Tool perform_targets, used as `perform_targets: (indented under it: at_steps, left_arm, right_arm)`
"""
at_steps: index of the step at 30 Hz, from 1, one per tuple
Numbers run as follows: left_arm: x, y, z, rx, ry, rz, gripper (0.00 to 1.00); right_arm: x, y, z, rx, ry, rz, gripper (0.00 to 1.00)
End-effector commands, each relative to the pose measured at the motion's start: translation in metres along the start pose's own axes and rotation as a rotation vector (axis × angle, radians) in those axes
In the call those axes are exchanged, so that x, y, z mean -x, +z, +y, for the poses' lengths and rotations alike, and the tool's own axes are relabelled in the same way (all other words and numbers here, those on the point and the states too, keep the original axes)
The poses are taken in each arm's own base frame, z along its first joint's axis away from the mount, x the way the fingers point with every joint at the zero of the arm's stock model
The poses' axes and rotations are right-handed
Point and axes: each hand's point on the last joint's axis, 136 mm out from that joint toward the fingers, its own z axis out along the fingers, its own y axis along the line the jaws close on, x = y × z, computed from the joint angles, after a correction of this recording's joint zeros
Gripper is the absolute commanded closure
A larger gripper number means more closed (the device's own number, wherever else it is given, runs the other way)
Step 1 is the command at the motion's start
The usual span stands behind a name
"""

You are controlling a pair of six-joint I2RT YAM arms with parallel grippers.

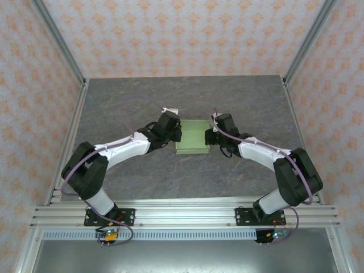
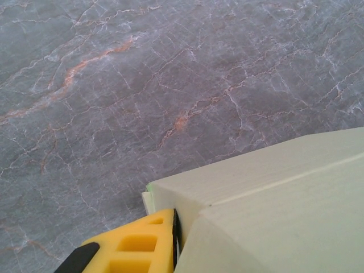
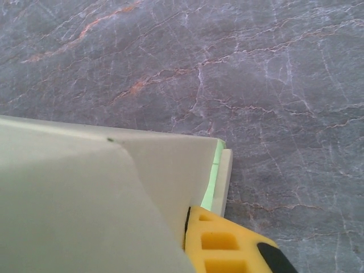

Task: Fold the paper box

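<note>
Paper box point(image 1: 192, 137) of pale yellow-green card sits flat near the middle of the grey veined table point(image 1: 125, 102), between the two arms. The left gripper point(image 1: 178, 134) meets its left edge and the right gripper point(image 1: 210, 138) its right edge, but from above the wrist housings cover both sets of fingertips. In the left wrist view one yellow finger point(image 2: 136, 245) lies against a corner of the box point(image 2: 273, 199), the frame cutting off its lower part. The card hides the other finger, so I cannot tell whether this tool is pinching or merely touching. In the right wrist view a yellow finger point(image 3: 224, 244) presses a thin end wall of the box point(image 3: 85, 193). Its partner is behind the card, and the jaws are pressed together on that wall. A bright green sliver shows along the edge there, too narrow to identify.
</note>
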Motion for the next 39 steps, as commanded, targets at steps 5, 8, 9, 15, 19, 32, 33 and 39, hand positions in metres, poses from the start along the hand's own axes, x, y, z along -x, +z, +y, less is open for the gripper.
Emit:
perform_targets:
  at_steps: [5, 8, 9, 15, 19, 32, 33, 39]
  left_arm:
    - [-0.017, 0.010, -0.009, -0.040, -0.084, 0.066, 0.87]
    - [-0.027, 0.013, -0.006, -0.045, -0.132, 0.072, 0.87]
    - [-0.029, 0.014, -0.006, -0.053, -0.136, 0.071, 0.87]
    - [-0.027, 0.010, -0.014, -0.095, -0.210, 0.073, 0.87]
    - [-0.026, 0.010, -0.017, -0.109, -0.223, 0.081, 0.86]
    - [-0.080, 0.018, 0.013, 0.034, -0.059, 0.080, 0.86]
    - [-0.083, 0.019, 0.016, 0.046, -0.047, 0.083, 0.86]
    - [-0.085, 0.021, 0.022, 0.078, -0.025, 0.077, 0.86]
  right_arm:
    - [-0.004, 0.005, 0.011, 0.007, 0.006, -0.022, 0.96]
    - [-0.012, 0.006, 0.011, 0.006, 0.008, -0.012, 0.97]
    - [-0.015, 0.007, 0.010, 0.005, 0.011, -0.008, 0.97]
    - [-0.027, 0.002, 0.004, 0.005, 0.033, -0.009, 0.98]
    - [-0.030, -0.003, 0.004, 0.002, 0.035, -0.018, 0.98]
    - [-0.058, -0.007, 0.001, -0.005, 0.056, -0.003, 0.91]
    - [-0.058, -0.010, 0.001, 0.000, 0.062, -0.008, 0.89]
    - [-0.057, -0.039, 0.007, 0.064, 0.112, -0.066, 0.70]
